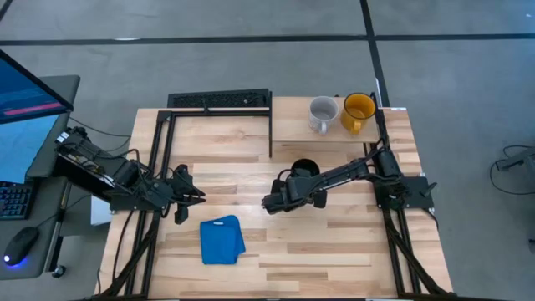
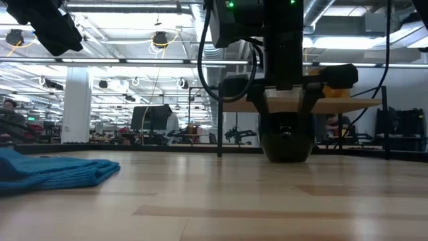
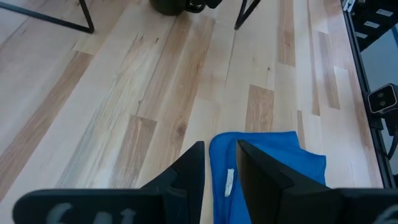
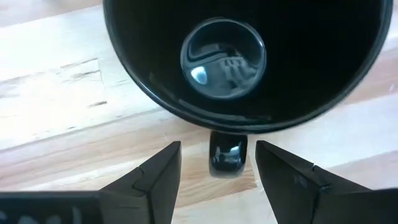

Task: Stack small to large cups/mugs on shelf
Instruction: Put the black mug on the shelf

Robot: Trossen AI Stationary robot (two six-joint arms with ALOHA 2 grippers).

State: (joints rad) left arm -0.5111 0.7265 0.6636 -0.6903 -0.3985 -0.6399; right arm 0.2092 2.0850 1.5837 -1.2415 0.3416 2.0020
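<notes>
Tabletop (image 1: 334, 242) of pale wood bears a blue cloth (image 1: 221, 240); an open hall lies behind. Right gripper (image 4: 217, 163) is spread astride the black mug (image 4: 249, 74) handle; left gripper (image 3: 219, 163) is slightly parted above the cloth.

Yellow mug (image 1: 359, 109), grey-white mug (image 1: 322, 114), glossy black mug (image 4: 242, 59), blue cloth (image 1: 221, 239).

My two arms are dark, near black all over, built of jointed segments. My left arm (image 1: 109, 176) carries a bundle of black cables looped along its upper segments, and more black cabling runs off its base toward seven o'clock. My right arm (image 1: 351, 171) is slimmer along its forearm and stands on a black block base with cables trailing toward five o'clock. My left gripper (image 3: 217, 180) and right gripper (image 4: 217, 171) each end in two matte black, wedge-shaped fingers. A small green light glows on my housing in the low view.
</notes>
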